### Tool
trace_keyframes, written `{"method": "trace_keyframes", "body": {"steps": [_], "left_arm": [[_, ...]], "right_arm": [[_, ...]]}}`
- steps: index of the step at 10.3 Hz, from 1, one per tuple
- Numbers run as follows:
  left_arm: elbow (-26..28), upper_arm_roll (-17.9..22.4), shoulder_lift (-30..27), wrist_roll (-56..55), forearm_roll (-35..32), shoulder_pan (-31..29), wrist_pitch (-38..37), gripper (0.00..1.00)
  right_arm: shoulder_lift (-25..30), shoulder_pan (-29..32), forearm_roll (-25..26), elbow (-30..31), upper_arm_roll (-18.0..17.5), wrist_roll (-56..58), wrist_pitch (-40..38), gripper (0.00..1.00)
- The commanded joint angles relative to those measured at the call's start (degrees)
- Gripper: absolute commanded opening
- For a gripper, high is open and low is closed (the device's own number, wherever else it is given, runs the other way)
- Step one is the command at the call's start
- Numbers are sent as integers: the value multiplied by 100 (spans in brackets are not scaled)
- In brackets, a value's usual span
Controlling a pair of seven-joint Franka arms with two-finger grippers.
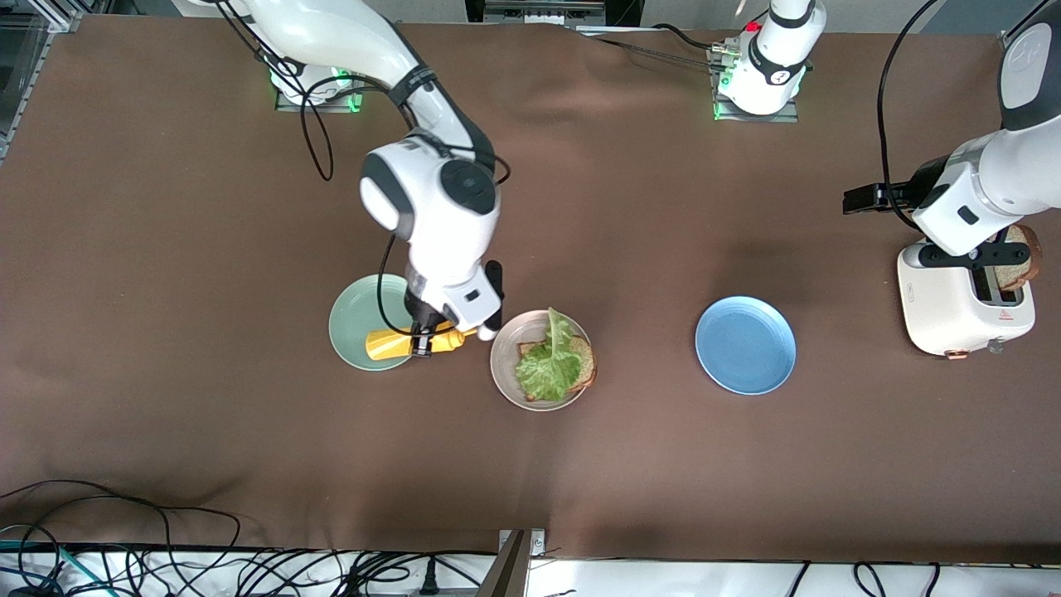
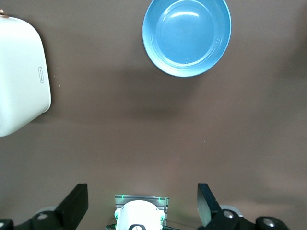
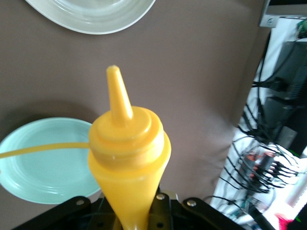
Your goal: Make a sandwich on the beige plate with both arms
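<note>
The beige plate [image 1: 500, 365] holds one brown bread slice [image 1: 585, 362] with a ruffled green lettuce leaf [image 1: 549, 362] lying on top. My right gripper [image 1: 423, 340] is shut on a yellow squeeze bottle [image 1: 388, 343], held on its side over the mint-green plate [image 1: 355, 319]. Its nozzle points toward the beige plate. In the right wrist view the bottle [image 3: 129, 153] fills the middle, with the beige plate's rim [image 3: 91, 26] ahead of the nozzle. My left gripper [image 2: 141, 207] hangs open and empty over the toaster [image 1: 953, 319]. A second bread slice [image 1: 1018, 264] stands in the toaster.
An empty blue plate [image 1: 746, 345] lies between the beige plate and the toaster; it also shows in the left wrist view [image 2: 187, 36]. Cables run along the table edge nearest the front camera. The brown table top is smooth.
</note>
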State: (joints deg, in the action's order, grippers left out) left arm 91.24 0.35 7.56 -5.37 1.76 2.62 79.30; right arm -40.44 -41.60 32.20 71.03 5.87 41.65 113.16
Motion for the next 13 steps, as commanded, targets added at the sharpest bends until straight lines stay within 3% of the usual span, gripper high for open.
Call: {"method": "trace_keyframes", "body": {"steps": [1, 3, 8, 10, 13], "left_arm": [[-27, 0, 18, 54, -184, 46, 33, 100], [-36, 0, 35, 54, -184, 46, 33, 100], [-36, 0, 44, 54, -184, 37, 16, 100], [-36, 0, 44, -42, -167, 46, 15, 100], [-45, -9, 44, 44, -184, 72, -11, 100]], "right_arm": [[-315, -321, 1247, -239, 90, -637, -31, 18], [-648, -664, 2513, -431, 90, -1122, -83, 18], [-957, -1017, 2914, -415, 134, -1502, -214, 18], [-931, -973, 2749, -406, 108, -1502, -215, 18], [-756, -834, 936, -415, 134, -1449, -198, 18]]}}
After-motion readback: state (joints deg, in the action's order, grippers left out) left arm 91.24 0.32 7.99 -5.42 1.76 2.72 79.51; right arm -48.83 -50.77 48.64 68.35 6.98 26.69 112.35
